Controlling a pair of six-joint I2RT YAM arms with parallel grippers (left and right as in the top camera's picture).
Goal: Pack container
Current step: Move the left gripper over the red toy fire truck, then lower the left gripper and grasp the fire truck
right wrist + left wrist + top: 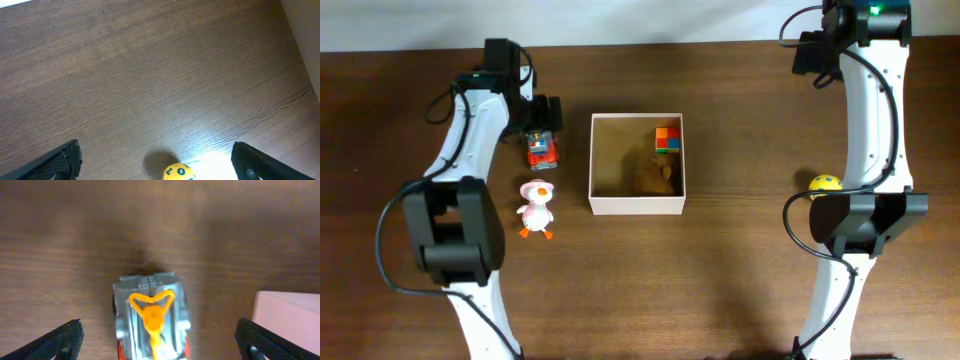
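Note:
The container is a square cream box in the middle of the table, holding a coloured block and a brown toy. A red and silver toy car lies just left of it, with a pink and white duck below the car. My left gripper hangs open straight above the car, one finger on each side and not touching it. A yellow ball lies at the right, partly under the right arm. My right gripper is open high above the table, with the ball low between its fingers.
The container's cream wall shows just right of the left gripper's right finger. The table's far edge runs along the top, and a pale strip fills the upper right corner of the right wrist view. Both arm bases stand near the front edge.

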